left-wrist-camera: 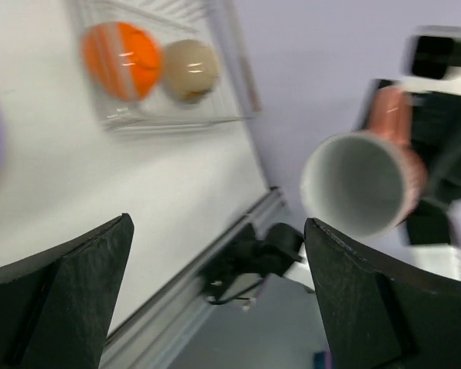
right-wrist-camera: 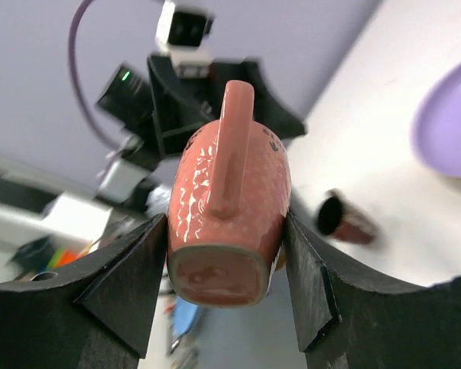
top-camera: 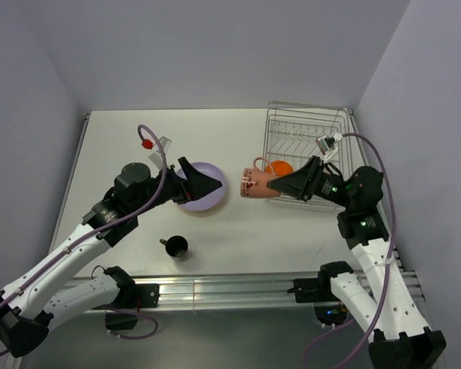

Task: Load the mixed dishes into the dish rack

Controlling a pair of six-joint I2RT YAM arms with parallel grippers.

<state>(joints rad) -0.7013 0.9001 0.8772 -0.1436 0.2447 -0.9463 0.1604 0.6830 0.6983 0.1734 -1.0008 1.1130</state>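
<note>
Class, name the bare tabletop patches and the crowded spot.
Bare: the white table behind the flat lilac plate, left of the silver wire rack; the near strip right of the small black cup. Crowded: between plate and rack, around the pink mug.

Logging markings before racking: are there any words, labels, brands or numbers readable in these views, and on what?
On the pink mug: dark print along its side, too blurred and edge-on to read.
Nothing else in any view carries legible text.
</note>
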